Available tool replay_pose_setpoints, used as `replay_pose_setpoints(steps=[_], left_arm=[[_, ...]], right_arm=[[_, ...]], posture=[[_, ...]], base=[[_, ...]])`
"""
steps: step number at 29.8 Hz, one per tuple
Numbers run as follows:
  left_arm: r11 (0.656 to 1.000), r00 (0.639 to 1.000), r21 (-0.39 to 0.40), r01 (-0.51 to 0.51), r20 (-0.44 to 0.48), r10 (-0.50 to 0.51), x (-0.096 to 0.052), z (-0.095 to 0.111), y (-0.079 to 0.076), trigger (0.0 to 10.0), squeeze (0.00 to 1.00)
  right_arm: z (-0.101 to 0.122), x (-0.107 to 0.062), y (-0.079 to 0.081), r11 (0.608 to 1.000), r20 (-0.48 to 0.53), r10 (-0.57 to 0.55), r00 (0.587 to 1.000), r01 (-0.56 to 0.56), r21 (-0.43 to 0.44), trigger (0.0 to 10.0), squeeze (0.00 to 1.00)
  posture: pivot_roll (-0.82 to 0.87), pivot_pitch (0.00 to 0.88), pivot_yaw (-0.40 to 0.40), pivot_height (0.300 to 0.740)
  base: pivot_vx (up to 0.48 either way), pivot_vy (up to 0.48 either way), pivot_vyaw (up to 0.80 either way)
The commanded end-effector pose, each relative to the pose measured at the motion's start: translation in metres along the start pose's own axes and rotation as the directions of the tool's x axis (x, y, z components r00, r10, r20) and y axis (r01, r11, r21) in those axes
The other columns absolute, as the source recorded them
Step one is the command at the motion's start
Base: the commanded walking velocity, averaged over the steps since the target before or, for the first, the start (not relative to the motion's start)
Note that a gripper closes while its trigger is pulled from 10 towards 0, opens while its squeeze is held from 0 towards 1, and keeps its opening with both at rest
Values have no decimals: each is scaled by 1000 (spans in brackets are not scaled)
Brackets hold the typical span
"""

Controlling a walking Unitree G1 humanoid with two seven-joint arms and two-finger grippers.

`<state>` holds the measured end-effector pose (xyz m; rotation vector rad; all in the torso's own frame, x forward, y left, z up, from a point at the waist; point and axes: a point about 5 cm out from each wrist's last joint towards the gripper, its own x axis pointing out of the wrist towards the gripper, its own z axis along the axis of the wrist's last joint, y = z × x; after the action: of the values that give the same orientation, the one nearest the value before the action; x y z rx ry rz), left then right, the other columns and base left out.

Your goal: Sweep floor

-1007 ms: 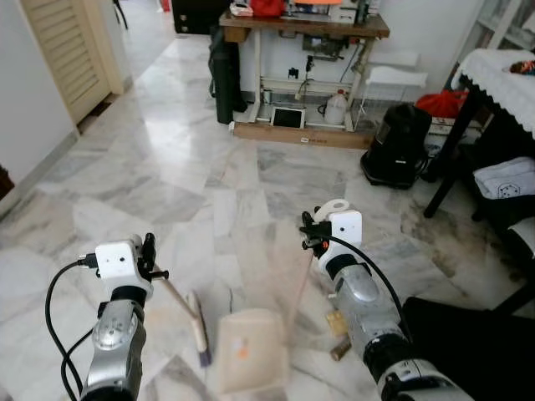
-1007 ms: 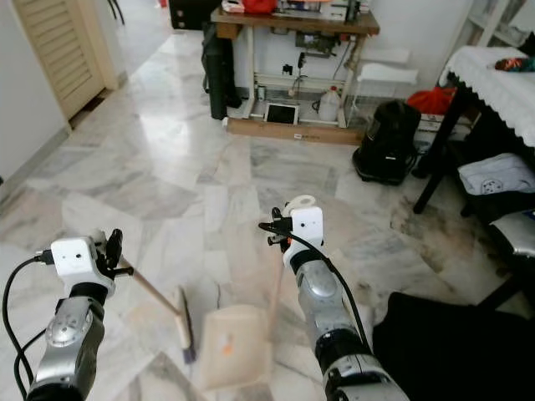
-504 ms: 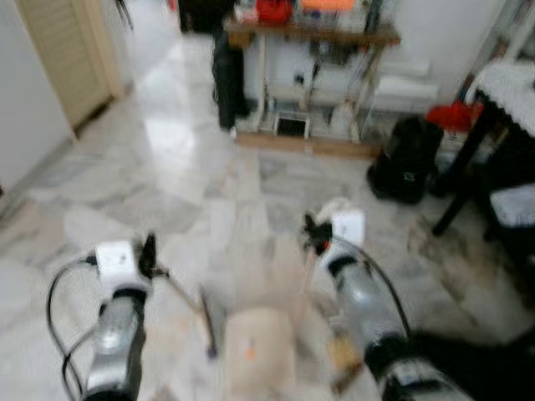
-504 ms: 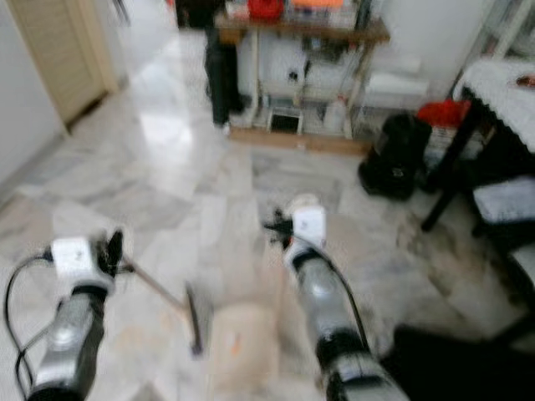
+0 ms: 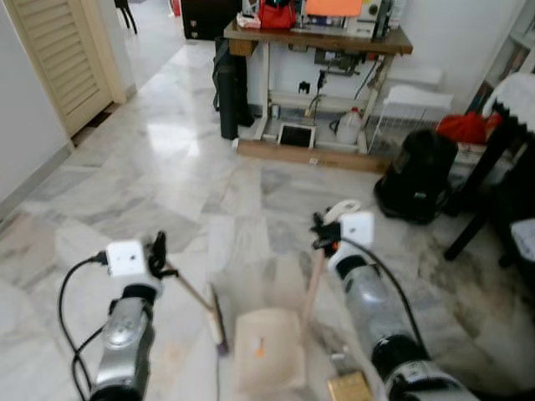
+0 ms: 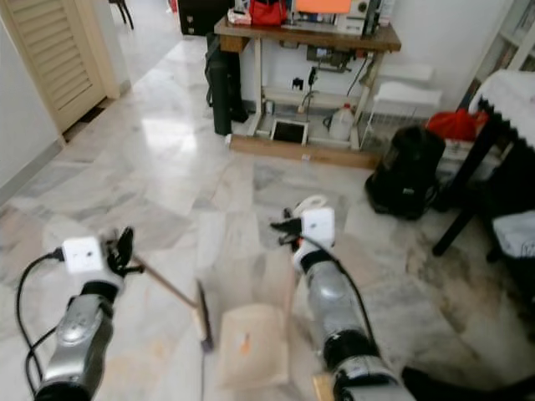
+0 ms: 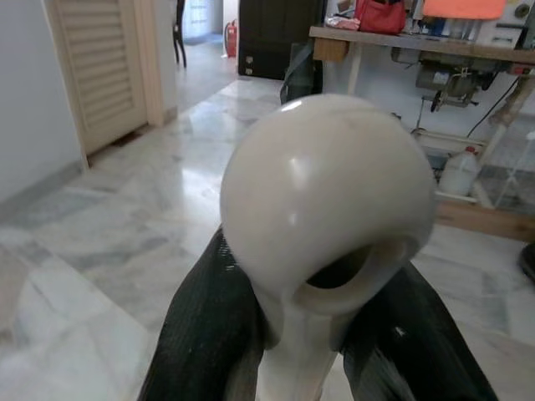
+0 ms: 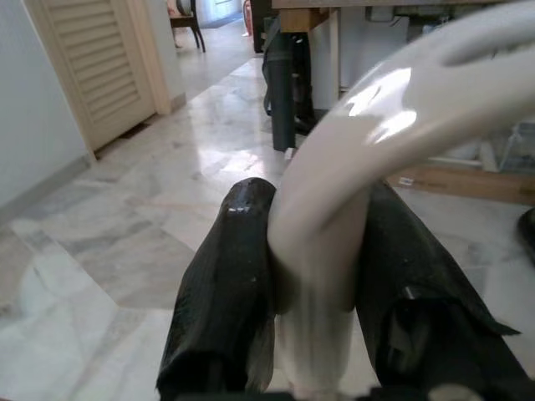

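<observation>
My left gripper is shut on the end of a cream broom handle. The handle slopes down to the brush head on the marble floor. My right gripper is shut on the upright handle of a cream dustpan, which rests on the floor just right of the brush. In the left wrist view the rounded broom end sits between black fingers. The right wrist view shows the dustpan's looped grip clamped between fingers. A small brown scrap lies right of the pan.
A wooden work table with a white jug beneath stands ahead. A black vacuum cleaner sits to its right, a tall black case to its left. A louvred door is at the left and a dark-legged table at the right.
The whole picture has shifted and was blurred half a second ago, so the camera moved. Both grippers keep the same hold on the broom and dustpan.
</observation>
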<state>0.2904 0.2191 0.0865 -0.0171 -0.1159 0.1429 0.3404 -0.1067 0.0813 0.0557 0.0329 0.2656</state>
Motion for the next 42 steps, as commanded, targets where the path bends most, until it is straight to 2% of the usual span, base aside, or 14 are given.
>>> replay_pose_setpoints(steps=[1,9,33,39,42], left_arm=[[1000,998,-3,16,65,-16,6,12,-7,10000,0],[1000,998,-6,20,63,-20,5,12,-7,10000,0],[1000,998,-16,19,60,-18,7,12,-8,10000,0],[1000,998,-19,15,61,-13,7,12,-7,10000,0],[1000,998,-16,15,67,-14,7,12,-7,10000,0]], right_arm=[[9,2,-7,1000,40,-20,999,20,3,10000,0],[9,2,-7,1000,34,-22,999,21,11,10000,0],[6,3,-5,1000,11,-8,1000,8,8,10000,0],[7,3,-4,1000,12,-5,1000,5,6,10000,0],[8,3,-3,1000,19,0,1000,0,9,10000,0]], posture=[[-9,0,9,740],[-9,0,9,740],[-10,0,11,740],[-11,0,10,740],[-10,0,9,740]], base=[[0,0,0],[0,0,0],[0,0,-794],[0,467,-800],[0,0,-800]])
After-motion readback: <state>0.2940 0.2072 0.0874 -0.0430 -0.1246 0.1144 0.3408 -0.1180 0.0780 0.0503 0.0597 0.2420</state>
